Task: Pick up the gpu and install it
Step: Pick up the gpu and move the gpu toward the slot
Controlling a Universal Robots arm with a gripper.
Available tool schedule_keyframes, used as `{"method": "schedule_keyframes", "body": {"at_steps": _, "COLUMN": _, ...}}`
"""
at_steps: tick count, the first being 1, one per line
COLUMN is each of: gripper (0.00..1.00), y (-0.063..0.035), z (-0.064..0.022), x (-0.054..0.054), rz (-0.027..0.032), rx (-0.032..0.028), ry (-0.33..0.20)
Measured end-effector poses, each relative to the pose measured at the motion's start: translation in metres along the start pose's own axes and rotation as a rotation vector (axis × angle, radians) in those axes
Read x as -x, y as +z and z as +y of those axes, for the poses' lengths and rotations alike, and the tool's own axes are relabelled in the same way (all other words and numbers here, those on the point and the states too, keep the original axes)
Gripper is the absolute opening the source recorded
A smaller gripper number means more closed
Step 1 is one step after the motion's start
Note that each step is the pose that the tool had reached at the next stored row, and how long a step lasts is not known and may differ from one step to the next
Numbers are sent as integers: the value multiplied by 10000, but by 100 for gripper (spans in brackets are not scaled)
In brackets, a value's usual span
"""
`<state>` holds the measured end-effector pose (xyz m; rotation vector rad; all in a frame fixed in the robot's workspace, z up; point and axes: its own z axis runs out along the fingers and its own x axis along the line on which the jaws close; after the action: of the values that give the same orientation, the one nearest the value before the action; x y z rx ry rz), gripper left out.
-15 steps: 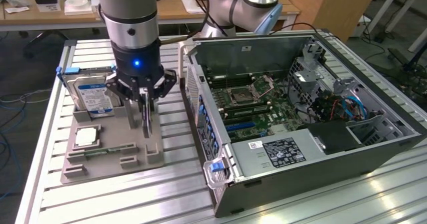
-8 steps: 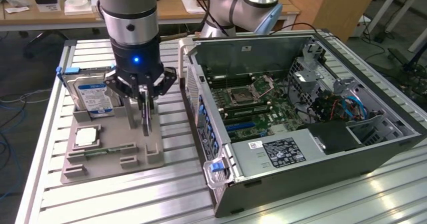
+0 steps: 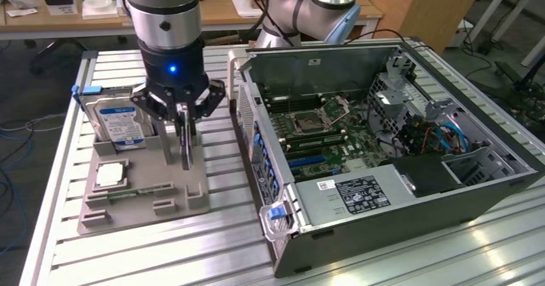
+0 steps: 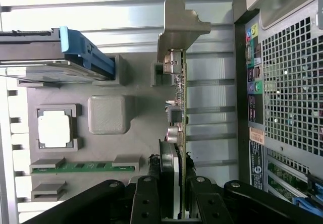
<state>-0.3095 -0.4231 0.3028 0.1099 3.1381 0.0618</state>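
Your claw (image 3: pixel 185 121) is clenched on the gpu (image 3: pixel 186 150). The card hangs upright above the grey holder (image 3: pixel 149 187) on the surface (image 3: pixel 221 248), between the hard drive (image 3: pixel 119 123) and the open case (image 3: pixel 383 190).

**What stays out of sight**

The gpu (image 3: pixel 186 147), just beside the hard drive (image 3: pixel 119 123), shows edge-on only, and its upper part is hidden behind the gripper (image 3: pixel 185 117). In the wrist view its near end disappears between the fingers (image 4: pixel 146 199), and the hard drive runs off the picture's edge. The print on the power supply label (image 3: pixel 362 193) is too small to read.
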Motion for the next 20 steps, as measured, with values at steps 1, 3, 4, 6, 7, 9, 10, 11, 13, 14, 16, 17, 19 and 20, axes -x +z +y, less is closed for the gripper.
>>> {"method": "schedule_keyframes", "body": {"at_steps": 1, "gripper": 28, "y": -19, "z": 1, "x": 0, "rz": 0, "rx": -1, "ry": -1}}
{"method": "schedule_keyframes", "body": {"at_steps": 3, "gripper": 28, "y": -70, "z": 3, "x": 0, "rz": 1, "rx": -1, "ry": -1}}
{"method": "schedule_keyframes", "body": {"at_steps": 4, "gripper": 28, "y": -95, "z": 4, "x": 0, "rz": 0, "rx": 0, "ry": 0}}
{"method": "schedule_keyframes", "body": {"at_steps": 6, "gripper": 28, "y": -143, "z": 6, "x": 0, "rz": 0, "rx": 0, "ry": 0}}
{"method": "schedule_keyframes", "body": {"at_steps": 7, "gripper": 28, "y": -172, "z": 7, "x": 0, "rz": 0, "rx": 1, "ry": -1}}
{"method": "schedule_keyframes", "body": {"at_steps": 9, "gripper": 28, "y": -222, "z": 9, "x": 0, "rz": 0, "rx": 2, "ry": 0}}
{"method": "schedule_keyframes", "body": {"at_steps": 10, "gripper": 28, "y": -240, "z": 9, "x": 0, "rz": 1, "rx": 1, "ry": 0}}
{"method": "schedule_keyframes", "body": {"at_steps": 11, "gripper": 28, "y": -254, "z": 10, "x": 0, "rz": 1, "rx": 2, "ry": -1}}
{"method": "schedule_keyframes", "body": {"at_steps": 13, "gripper": 28, "y": -281, "z": 11, "x": 0, "rz": 0, "rx": 2, "ry": 0}}
{"method": "schedule_keyframes", "body": {"at_steps": 14, "gripper": 28, "y": -295, "z": 11, "x": 0, "rz": 0, "rx": 1, "ry": 0}}
{"method": "schedule_keyframes", "body": {"at_steps": 16, "gripper": 28, "y": -324, "z": 13, "x": 0, "rz": 1, "rx": 1, "ry": 0}}
{"method": "schedule_keyframes", "body": {"at_steps": 17, "gripper": 28, "y": -340, "z": 13, "x": 0, "rz": 0, "rx": 2, "ry": 0}}
{"method": "schedule_keyframes", "body": {"at_steps": 19, "gripper": 28, "y": -374, "z": 15, "x": 0, "rz": 0, "rx": 3, "ry": -1}}
{"method": "schedule_keyframes", "body": {"at_steps": 20, "gripper": 28, "y": -392, "z": 15, "x": 0, "rz": 0, "rx": 3, "ry": 0}}
